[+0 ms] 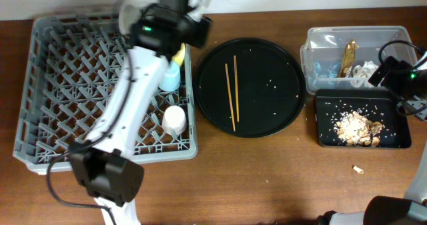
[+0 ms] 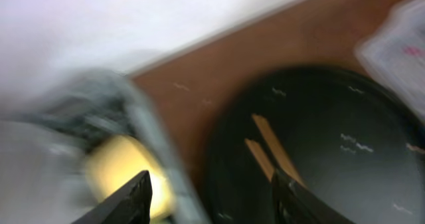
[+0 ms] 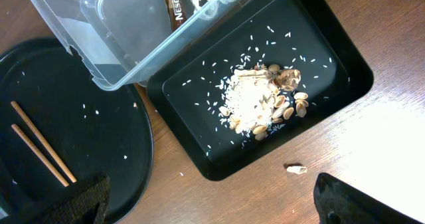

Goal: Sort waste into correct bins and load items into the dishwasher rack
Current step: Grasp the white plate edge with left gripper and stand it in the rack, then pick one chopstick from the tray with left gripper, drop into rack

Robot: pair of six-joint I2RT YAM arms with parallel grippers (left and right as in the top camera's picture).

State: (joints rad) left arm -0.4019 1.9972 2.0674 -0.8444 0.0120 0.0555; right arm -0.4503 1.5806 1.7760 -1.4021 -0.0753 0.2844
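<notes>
The grey dishwasher rack [image 1: 53,85] holds a light blue cup [image 1: 171,76], a white cup [image 1: 175,120] and a yellow bowl [image 1: 180,53] along its right side. My left gripper [image 1: 192,26] hovers over the rack's far right corner. In the blurred left wrist view it [image 2: 212,191] is open and empty, between the bowl [image 2: 119,171] and the chopsticks [image 2: 269,147]. Two chopsticks [image 1: 231,95] lie on the round black tray. The clear tub [image 1: 320,51] holds the wrapper [image 1: 349,57] and tissue [image 1: 365,71]. The black rectangular tray [image 1: 393,139] holds food scraps [image 1: 358,128]. My right gripper [image 3: 212,204] is open above the table beside that tray. The plate is hidden.
The big round black tray [image 1: 267,65] with a few crumbs sits between the rack and the bins. One loose scrap [image 1: 358,169] lies on the wooden table in front of the black rectangular tray; it also shows in the right wrist view [image 3: 294,168].
</notes>
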